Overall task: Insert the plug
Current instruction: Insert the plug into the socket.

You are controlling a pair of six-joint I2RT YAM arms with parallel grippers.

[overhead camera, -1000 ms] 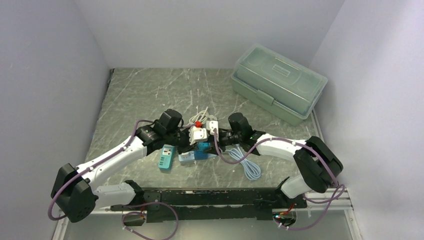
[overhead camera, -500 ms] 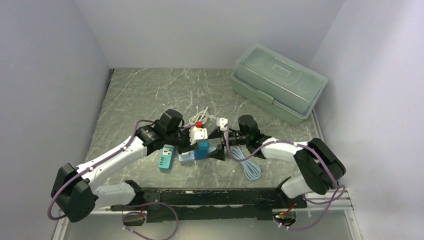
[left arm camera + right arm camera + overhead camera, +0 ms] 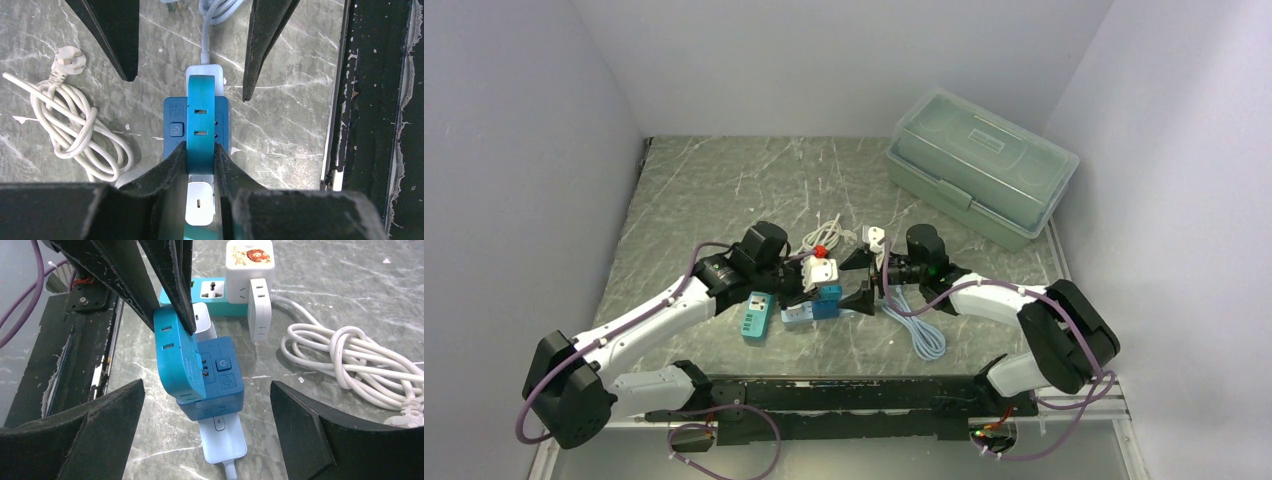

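While the left pincer (image 3: pixel 200 148) clamps a flat, seemingly plastic plug (image 3: pixel 200 100), the right pincer (image 3: pixel 207 384) gapes.

— What else lies there?
— A pale green box (image 3: pixel 982 165) (its lid is closed) at the far right of the table (image 3: pixel 714 190).
— And left of the box?
— A coiled white cord (image 3: pixel 350 352), well apart; a teal socket strip (image 3: pixel 755 315) farther left, nearer.

Site: robot lab test cell, where I work.
- Grey marble-patterned tabletop (image 3: pixel 714 190).
- Plain pale lilac walls (image 3: pixel 844 60) enclose it on three sides.
- Black metal mounting rail (image 3: pixel 844 395) runs along its near edge, carrying my two white arms (image 3: pixel 654 318).
- Pale green translucent lidded plastic box (image 3: pixel 981 165) sits at its far right corner.
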